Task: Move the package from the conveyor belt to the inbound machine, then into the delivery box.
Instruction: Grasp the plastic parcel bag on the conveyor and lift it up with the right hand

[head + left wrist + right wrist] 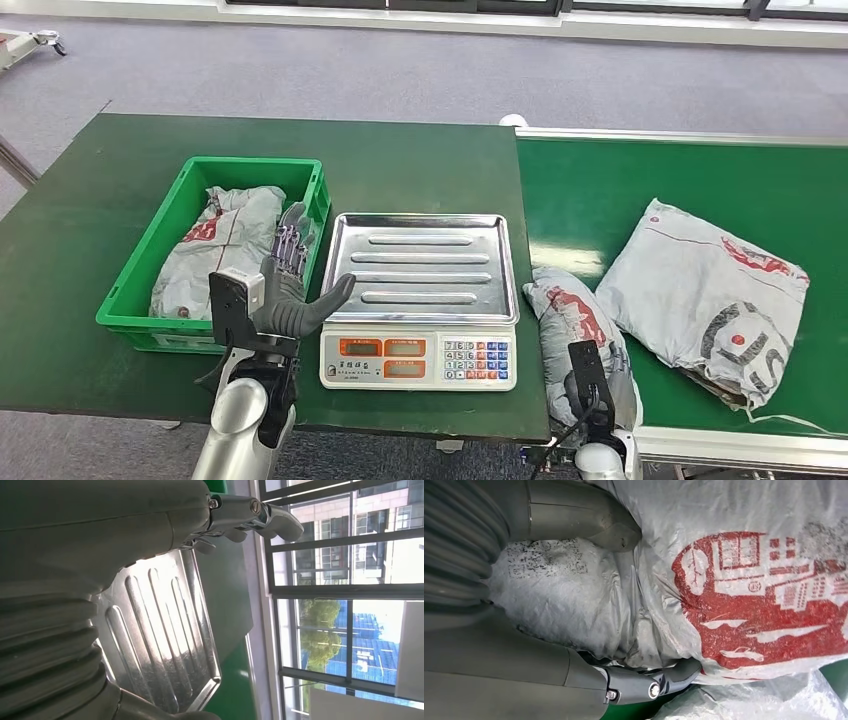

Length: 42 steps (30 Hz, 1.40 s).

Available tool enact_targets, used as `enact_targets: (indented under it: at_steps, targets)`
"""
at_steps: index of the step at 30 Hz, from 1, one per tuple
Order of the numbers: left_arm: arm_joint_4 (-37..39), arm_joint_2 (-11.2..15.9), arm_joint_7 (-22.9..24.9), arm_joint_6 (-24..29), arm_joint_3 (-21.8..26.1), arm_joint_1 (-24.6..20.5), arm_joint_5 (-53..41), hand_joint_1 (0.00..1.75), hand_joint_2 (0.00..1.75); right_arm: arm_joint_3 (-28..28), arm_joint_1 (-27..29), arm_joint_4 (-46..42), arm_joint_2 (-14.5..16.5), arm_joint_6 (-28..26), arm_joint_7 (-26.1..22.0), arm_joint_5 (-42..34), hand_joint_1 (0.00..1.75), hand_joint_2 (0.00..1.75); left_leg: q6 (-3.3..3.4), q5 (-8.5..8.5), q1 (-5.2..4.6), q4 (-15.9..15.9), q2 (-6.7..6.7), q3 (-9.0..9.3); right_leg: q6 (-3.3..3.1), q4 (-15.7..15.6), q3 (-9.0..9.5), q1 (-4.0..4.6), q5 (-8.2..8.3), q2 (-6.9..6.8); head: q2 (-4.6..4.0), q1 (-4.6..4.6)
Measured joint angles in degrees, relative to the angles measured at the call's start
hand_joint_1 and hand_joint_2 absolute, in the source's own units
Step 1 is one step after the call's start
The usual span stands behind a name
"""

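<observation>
A small grey package with red print [568, 312] lies at the conveyor belt's [600, 190] near left edge, right beside the scale. My right hand [594, 392] rests open against its near end; in the right wrist view the thumb and a dark finger [649, 686] lie against the crumpled package [734, 595]. The inbound machine is a scale with a steel tray [430, 262] and a keypad front [420, 360]. My left hand [288, 292] hovers open between the green crate [140, 262] and the tray, its thumb pointing toward the tray [155, 630]. It holds nothing.
The green crate holds another grey package [225, 245]. A larger grey package [710, 295] lies farther right on the belt. The dark green table [90, 190] stretches bare to the left and behind the crate. Windows [345, 580] stand beyond the table.
</observation>
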Motion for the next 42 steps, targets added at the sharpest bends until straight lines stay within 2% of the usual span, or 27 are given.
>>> enact_targets:
  at_steps: [4, 8, 14, 20, 31, 42]
  targets:
    - [-0.32, 0.0, 0.13, 0.01, -0.28, -0.01, 0.0, 0.0, 1.75, -1.06, -1.51, 2.58, -0.1, 0.54, -1.08, -1.39, 0.0, 1.75, 0.1, -0.13, 0.03, 0.0, 0.09, 0.44, 0.12, -0.28, 0.53, 0.02, -0.08, 0.09, 0.0, 0.0]
    - [-0.65, 0.0, 0.15, 0.01, -0.44, -0.01, -0.02, 0.0, 1.75, -1.77, -2.42, 4.1, -0.18, 0.93, -1.39, -1.89, 1.75, 1.75, 0.31, -0.26, 0.05, 0.0, 0.09, 0.95, 0.26, -0.53, 1.18, 0.04, -0.18, 0.1, 0.0, 0.0]
    - [-1.13, -0.01, 0.12, 0.0, -0.75, -0.01, -0.31, 0.0, 1.75, -2.79, -3.17, 4.67, -0.28, 2.01, -3.5, -2.79, 1.75, 1.75, 0.64, -0.34, 0.06, 0.01, 0.15, 1.25, 0.39, -0.78, 1.61, 0.03, -0.16, 0.23, 0.0, 0.01]
    - [-1.19, 0.0, 0.09, -0.02, -0.79, 0.0, -0.87, 0.0, 1.75, -2.68, -2.29, 1.23, -0.19, 2.34, -1.11, -1.7, 1.75, 1.75, 0.75, -0.46, 0.04, 0.04, 0.13, 1.29, 0.73, -0.83, 1.72, 0.01, 0.23, 0.21, 0.0, 0.01]
    - [-1.08, 0.04, 0.09, -0.02, -0.79, 0.0, -1.05, 0.0, 1.75, -0.18, -0.48, -5.48, -0.07, 2.6, 0.95, -1.47, 1.75, 1.75, 0.68, -0.51, 0.05, 0.0, 0.08, 0.69, 0.6, -0.74, 1.15, 0.03, 0.11, 0.16, 0.0, 0.0]
    - [-1.01, 0.04, 0.09, -0.02, -0.79, 0.0, -1.05, 0.0, 1.75, 0.3, 0.33, -7.44, -0.06, 2.6, 1.03, -1.57, 1.75, 1.75, 0.66, -0.52, 0.05, -0.01, 0.05, 0.41, 0.55, -0.72, 0.88, 0.02, 0.06, 0.11, 0.0, 0.0]
